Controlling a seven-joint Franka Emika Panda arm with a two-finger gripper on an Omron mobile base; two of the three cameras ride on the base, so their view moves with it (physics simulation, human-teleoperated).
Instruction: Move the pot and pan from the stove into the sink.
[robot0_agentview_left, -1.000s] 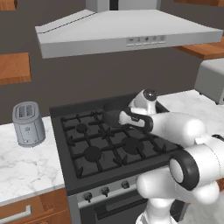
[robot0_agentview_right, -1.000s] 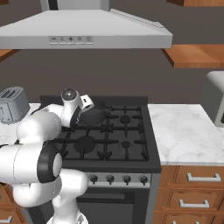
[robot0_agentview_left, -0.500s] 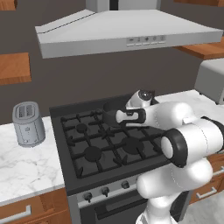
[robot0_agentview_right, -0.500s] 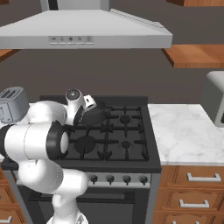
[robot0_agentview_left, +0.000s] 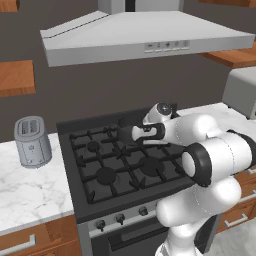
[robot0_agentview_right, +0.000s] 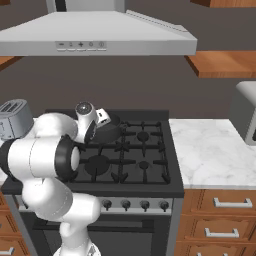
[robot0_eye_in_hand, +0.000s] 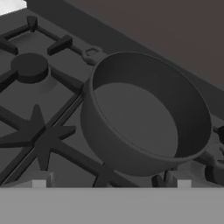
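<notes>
The dark grey pot (robot0_eye_in_hand: 144, 118) sits empty on a back burner of the black stove (robot0_agentview_left: 102, 172), with small loop handles on its left and right in the hand view. My gripper (robot0_eye_in_hand: 111, 183) hangs open just above the pot's near wall, its fingertips (robot0_eye_in_hand: 39, 183) spread about as wide as the pot. In the left base view the gripper (robot0_agentview_left: 134, 134) reaches left over the pot (robot0_agentview_left: 126, 122). From the right base view the hand covers part of the pot (robot0_agentview_right: 111, 132). The pan and the sink are out of view.
A grey toaster (robot0_agentview_left: 32, 142) stands on the marble counter left of the stove. The range hood (robot0_agentview_left: 145, 37) hangs low above the burners. A grey appliance (robot0_agentview_right: 247, 118) stands on the right counter (robot0_agentview_right: 210, 152). Knobs (robot0_agentview_right: 125, 204) line the stove front.
The hand has moved slightly left and forward, closer to the pot, and the arm has swung with it. The jaws stayed open and the pot has not moved.
</notes>
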